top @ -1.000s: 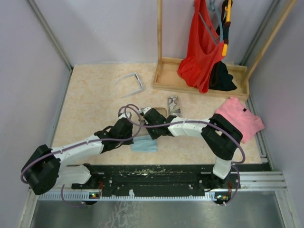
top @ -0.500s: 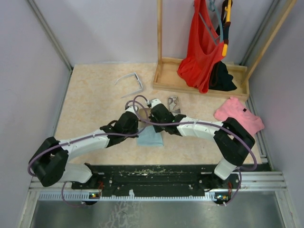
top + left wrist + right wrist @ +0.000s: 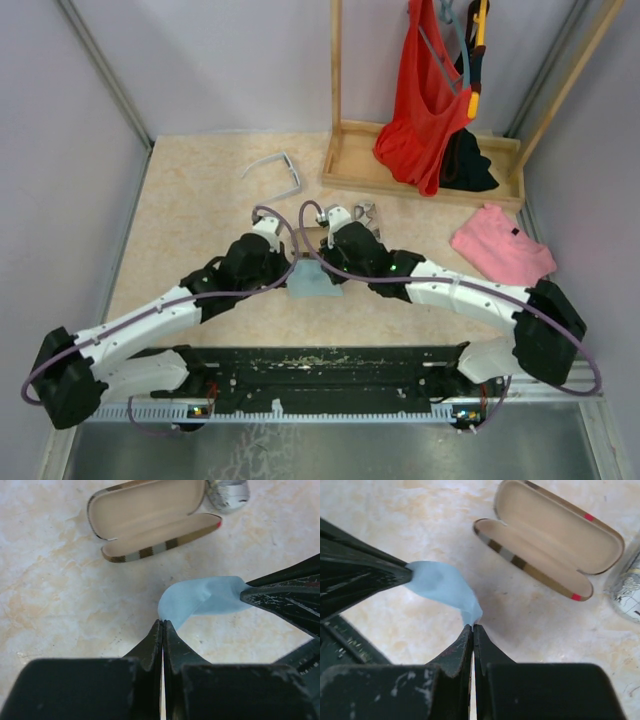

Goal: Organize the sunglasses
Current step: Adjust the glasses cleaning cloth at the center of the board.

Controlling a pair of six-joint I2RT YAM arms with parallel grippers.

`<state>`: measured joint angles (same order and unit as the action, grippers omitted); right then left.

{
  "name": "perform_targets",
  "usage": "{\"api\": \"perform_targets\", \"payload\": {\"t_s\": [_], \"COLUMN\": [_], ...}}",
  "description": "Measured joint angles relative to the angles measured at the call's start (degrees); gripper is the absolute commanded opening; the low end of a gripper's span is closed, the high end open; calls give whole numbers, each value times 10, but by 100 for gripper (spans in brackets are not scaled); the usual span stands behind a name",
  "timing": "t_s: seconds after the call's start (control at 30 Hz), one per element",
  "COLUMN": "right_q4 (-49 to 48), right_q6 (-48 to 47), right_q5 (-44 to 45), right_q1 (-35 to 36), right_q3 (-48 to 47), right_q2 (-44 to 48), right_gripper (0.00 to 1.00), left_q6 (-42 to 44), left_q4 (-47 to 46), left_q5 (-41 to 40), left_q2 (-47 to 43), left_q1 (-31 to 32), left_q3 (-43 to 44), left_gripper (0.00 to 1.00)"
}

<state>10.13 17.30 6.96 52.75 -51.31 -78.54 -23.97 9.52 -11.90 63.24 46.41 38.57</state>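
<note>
The white-framed sunglasses lie open at the far left of the table, away from both arms. I cannot make out the dark wire-framed pair. My left gripper is shut on one corner of a light blue cloth. My right gripper is shut on the opposite corner of the cloth. The cloth hangs between them just above the table. The open brown-striped case lies empty just beyond the cloth and also shows in the right wrist view.
A grey-patterned case lies right of the striped case. A wooden rack base with hanging red and black clothes stands at the back right. A pink garment lies at the right.
Both grippers have risen higher above the table, and the blue cloth has moved with them toward the open striped case.
</note>
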Motion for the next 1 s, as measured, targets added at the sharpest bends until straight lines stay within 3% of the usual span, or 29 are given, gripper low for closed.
{"api": "perform_targets", "payload": {"t_s": [0.43, 0.73, 1.0], "right_q4": [121, 145, 56], "right_q6": [83, 137, 109], "right_q5": [-1, -6, -4], "right_q1": [118, 113, 18], "right_q3": [3, 62, 113], "right_q2": [139, 141, 92], "right_gripper": [0, 0, 0], "left_q6": [-81, -93, -39], "left_q4": [146, 140, 31], "left_q5": [-42, -63, -97], "left_q2": [-101, -57, 29], "left_q1": [177, 185, 163], "left_q3": [20, 13, -12], "left_gripper": [1, 1, 1]}}
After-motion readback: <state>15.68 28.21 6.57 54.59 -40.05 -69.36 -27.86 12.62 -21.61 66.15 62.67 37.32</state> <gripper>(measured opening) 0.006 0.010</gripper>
